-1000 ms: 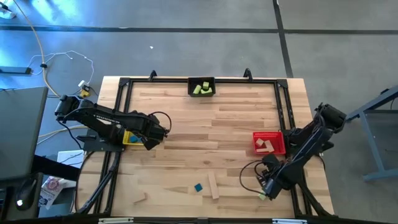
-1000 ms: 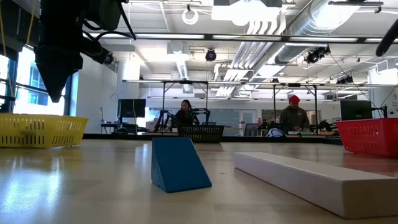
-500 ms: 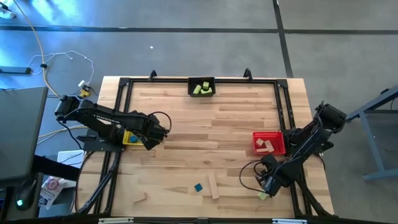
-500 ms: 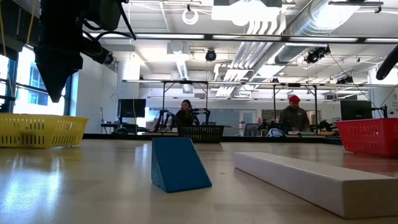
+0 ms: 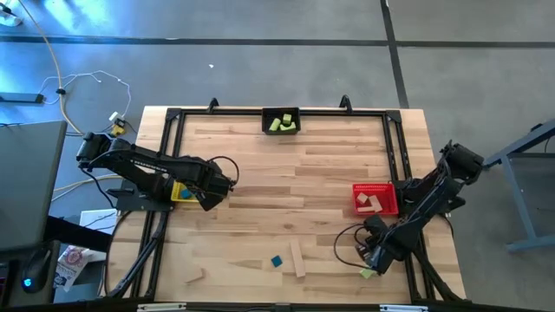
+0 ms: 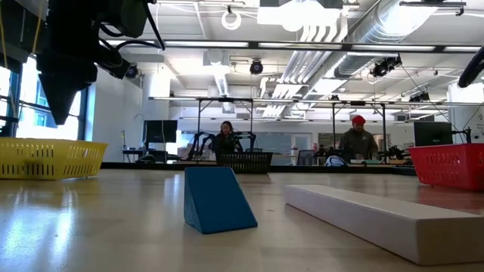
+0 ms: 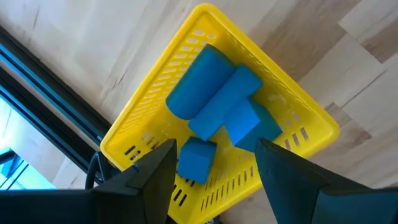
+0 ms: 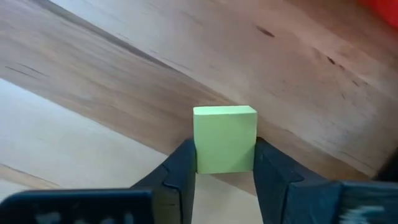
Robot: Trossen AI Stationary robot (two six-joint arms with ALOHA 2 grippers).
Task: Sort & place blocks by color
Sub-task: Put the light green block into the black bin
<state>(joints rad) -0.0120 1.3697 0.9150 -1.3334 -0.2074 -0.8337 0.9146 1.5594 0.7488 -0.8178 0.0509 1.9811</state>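
Observation:
A lime green block (image 8: pixel 224 139) sits near the table's near right corner, with my right gripper (image 8: pixel 225 171) shut on it; in the high view the green block (image 5: pixel 368 273) just below that gripper (image 5: pixel 371 260) is another one. My left gripper (image 7: pixel 214 171) hangs open above the yellow bin (image 7: pixel 149 118), which holds several blue blocks (image 7: pixel 214 102). A blue wedge block (image 5: pixel 277 261) and a plain wooden bar (image 5: pixel 297 258) lie on the table near its front edge. A small wooden piece (image 5: pixel 195 276) lies at the near left. My right gripper pinches the green block between its two fingers (image 8: pixel 180 168), which press on two opposite side faces (image 8: pixel 200 155). The fingers slant down at it from the far right. The block stays square and upright at table level; whether it is lifted I cannot tell.
A black bin (image 5: pixel 281 121) with green blocks stands at the far edge's middle. A red bin (image 5: pixel 385 198) with wooden blocks stands on the right, just beyond my right gripper. A black frame (image 5: pixel 173 117) borders the table. People sit in the room behind.
My right arm has come down a little toward the green block at the near right. The blocks on the table have kept their places.

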